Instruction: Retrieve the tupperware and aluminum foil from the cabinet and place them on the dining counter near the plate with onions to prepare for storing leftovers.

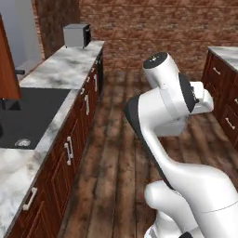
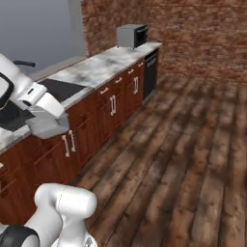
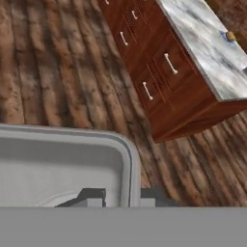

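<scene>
- Right now the tool (image 3: 123,198) is clamped on the rim of the tupperware (image 3: 62,164), which fills the lower left of the hand view; one dark fingertip shows inside the wall and one outside, at the bottom middle of the frame.
- The grip takes only the thin rim at one edge, so I judge the tub could pivot or slip out if the arm swings hard or the base turns sharply; below it lies plank floor (image 3: 53,62), and a drop there would end the carry.
- The table (image 3: 207,48) with reddish drawers and a marble top sits in the upper right of the hand view, well apart from the tub. Whether this is the dining counter I cannot tell; setting the tub on the wrong top is a real risk.
- A small yellowish item (image 3: 230,36) lies on that top near the right edge of the frame; too small to name, so the plate with onions cannot be confirmed.
- In the left base view the arm (image 1: 172,107) is folded over mid-floor, with the worktop and sink (image 1: 28,116) at left; a wide swing could clip the drawer fronts.
- The foil is not yet fetched.
</scene>
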Available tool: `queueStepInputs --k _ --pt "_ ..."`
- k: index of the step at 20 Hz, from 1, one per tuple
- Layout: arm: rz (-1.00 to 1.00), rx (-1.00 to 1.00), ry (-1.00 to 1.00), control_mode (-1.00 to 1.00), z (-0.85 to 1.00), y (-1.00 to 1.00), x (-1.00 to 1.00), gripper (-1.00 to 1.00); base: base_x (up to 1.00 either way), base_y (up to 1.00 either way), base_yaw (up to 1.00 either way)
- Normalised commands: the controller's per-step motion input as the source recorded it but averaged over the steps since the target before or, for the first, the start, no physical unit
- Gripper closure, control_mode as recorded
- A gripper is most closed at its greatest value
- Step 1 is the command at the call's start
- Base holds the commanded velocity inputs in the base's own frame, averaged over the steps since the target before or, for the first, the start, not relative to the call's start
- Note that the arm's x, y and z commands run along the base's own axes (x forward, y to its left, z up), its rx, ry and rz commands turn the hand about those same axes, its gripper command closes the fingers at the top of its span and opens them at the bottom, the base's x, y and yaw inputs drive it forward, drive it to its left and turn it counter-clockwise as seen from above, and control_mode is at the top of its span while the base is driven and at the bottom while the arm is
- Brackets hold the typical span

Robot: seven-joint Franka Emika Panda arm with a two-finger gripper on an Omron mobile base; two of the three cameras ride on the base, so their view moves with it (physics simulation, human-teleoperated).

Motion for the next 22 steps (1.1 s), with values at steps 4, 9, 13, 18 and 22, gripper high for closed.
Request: queueStepInputs --k 4,9,13,18,22 --pt "0.00 0.00 0.00 1.00 0.00 0.00 0.00 1.00 0.00 0.17 -0.95" --pt "0.00 0.00 0.00 1.00 0.00 0.00 0.00 1.00 0.04 0.09 -0.86" --pt "0.00 0.00 0.00 1.00 0.00 0.00 0.00 1.00 0.28 0.04 -0.75" --pt "0.00 0.00 0.00 1.00 0.00 0.00 0.00 1.00 0.38 -0.02 -0.69" --pt "0.00 0.00 0.00 1.00 0.00 0.00 0.00 1.00 0.71 -0.24 -0.55"
